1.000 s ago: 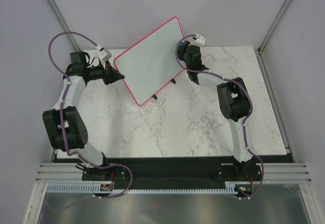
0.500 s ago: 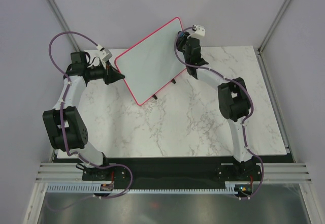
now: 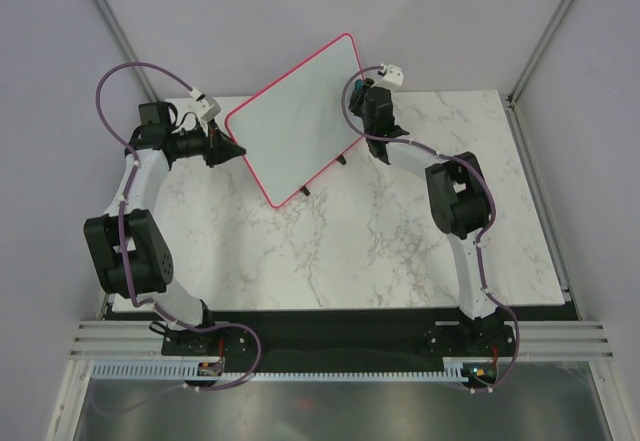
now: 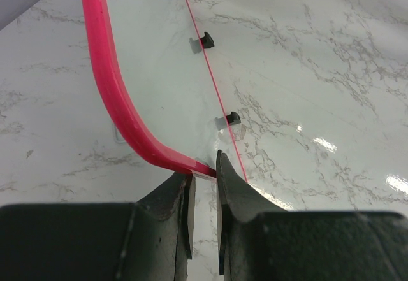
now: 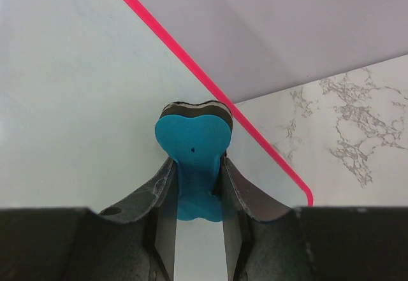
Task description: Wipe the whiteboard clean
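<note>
Arm bases are bolted at the bottom edge of the overhead view. Beyond them lies the counter (image 3: pixel 380 241), with a white marble pattern, grey veining and a glossy finish.

The left claw (image 4: pixel 203 166) has black, tapered fingers. It is clamped on the left edge of the whiteboard (image 3: pixel 295 121), near the rounded upper-left corner, with one finger on either side of the frame.

The whiteboard sits in the upper centre of the overhead view, over the far part of the counter and tilted. It is a flat rectangle with rounded corners, a smooth pale face and a thin pink-red rim. Small black feet (image 4: pixel 233 118) show along its lower edge.

The right claw (image 5: pixel 196 166) is closed on an eraser (image 5: pixel 192 144) with a teal, lobed body and a dark felt layer. The eraser tip sits at the board face near the upper-right rim; whether it touches cannot be told.
</note>
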`<state>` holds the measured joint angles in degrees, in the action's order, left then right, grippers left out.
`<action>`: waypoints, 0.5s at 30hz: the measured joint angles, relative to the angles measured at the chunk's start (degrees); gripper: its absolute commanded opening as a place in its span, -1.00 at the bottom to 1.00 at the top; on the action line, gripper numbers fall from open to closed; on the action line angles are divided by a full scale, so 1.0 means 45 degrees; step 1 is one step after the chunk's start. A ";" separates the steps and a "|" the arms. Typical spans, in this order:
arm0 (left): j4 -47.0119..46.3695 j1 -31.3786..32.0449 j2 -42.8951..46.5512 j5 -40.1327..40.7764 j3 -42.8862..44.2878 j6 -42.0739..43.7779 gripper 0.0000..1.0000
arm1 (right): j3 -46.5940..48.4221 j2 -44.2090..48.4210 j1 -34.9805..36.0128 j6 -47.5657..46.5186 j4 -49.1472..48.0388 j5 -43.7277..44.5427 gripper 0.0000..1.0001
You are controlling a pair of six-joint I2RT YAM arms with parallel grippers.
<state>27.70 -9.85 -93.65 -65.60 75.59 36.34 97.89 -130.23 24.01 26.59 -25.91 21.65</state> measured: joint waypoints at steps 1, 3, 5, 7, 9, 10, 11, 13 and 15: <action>0.0005 0.0000 0.0000 -0.0005 0.0000 0.0019 -0.96 | 0.0000 0.0000 0.0000 -0.0029 -0.0005 0.0053 -1.00; 0.0005 0.0000 0.0000 -0.0005 0.0000 0.0039 -0.96 | 0.0015 -0.0005 -0.0010 -0.0068 0.0024 0.0121 -1.00; 0.0005 0.0000 0.0000 -0.0010 0.0000 0.0044 -0.96 | 0.0024 -0.0005 -0.0044 -0.0078 0.0063 0.0180 -1.00; 0.0005 0.0000 0.0000 -0.0015 0.0000 0.0049 -0.96 | 0.0117 -0.0015 -0.0058 -0.0087 0.0165 0.0204 -1.00; 0.0005 0.0000 0.0000 -0.0019 0.0000 0.0049 -0.96 | 0.0267 -0.0024 -0.0063 -0.0112 0.0272 0.0204 -1.00; 0.0005 0.0000 0.0000 -0.0024 0.0000 0.0049 -0.96 | 0.0355 -0.0029 -0.0063 -0.0112 0.0316 0.0199 -1.00; 0.0005 0.0000 0.0000 -0.0029 0.0000 0.0053 -0.96 | 0.0437 -0.0029 -0.0073 -0.0112 0.0325 0.0189 -1.00; 0.0005 0.0005 0.0000 -0.0073 0.0000 0.0073 -0.96 | 0.0631 -0.0029 -0.0087 -0.0112 0.0345 0.0155 -1.00; 0.0005 0.0005 0.0000 -0.0097 0.0000 0.0112 -0.96 | 0.0792 -0.0029 -0.0083 -0.0117 0.0355 0.0151 -1.00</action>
<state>27.73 -9.82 -93.65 -66.04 75.59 36.84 101.45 -130.37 23.64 26.06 -24.32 22.33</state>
